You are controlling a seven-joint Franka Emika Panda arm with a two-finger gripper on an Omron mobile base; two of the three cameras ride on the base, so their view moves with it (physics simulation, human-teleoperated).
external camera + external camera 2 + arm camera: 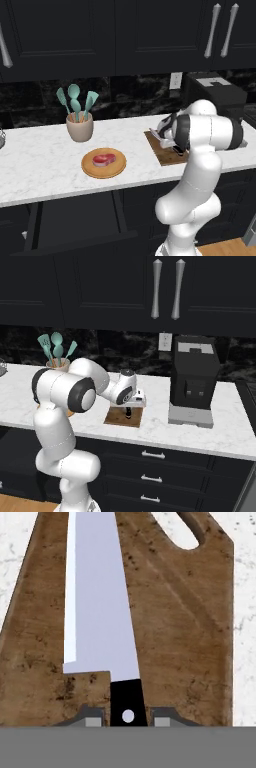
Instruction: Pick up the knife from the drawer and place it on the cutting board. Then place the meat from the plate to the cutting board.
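The knife [97,602], with a broad silver blade and a black handle, lies flat along the dark brown cutting board [190,637], its tip pointing toward the end with the hole. My gripper [127,721] is down at the board [162,152] with its fingertips [92,721] close on both sides of the handle, shut on it. From the right base view, the gripper [128,412] reaches the board [117,417]. On the counter to the left is the round tan plate [90,171] with the red meat [104,159] on it. The black drawer [75,220] stands pulled out below the counter.
A beige holder with teal utensils [80,127] stands behind the plate. A black coffee machine [192,381] sits right of the board, close to it. Dark upper cabinets with silver handles hang above. The white marble counter [40,165] has free room left of the plate.
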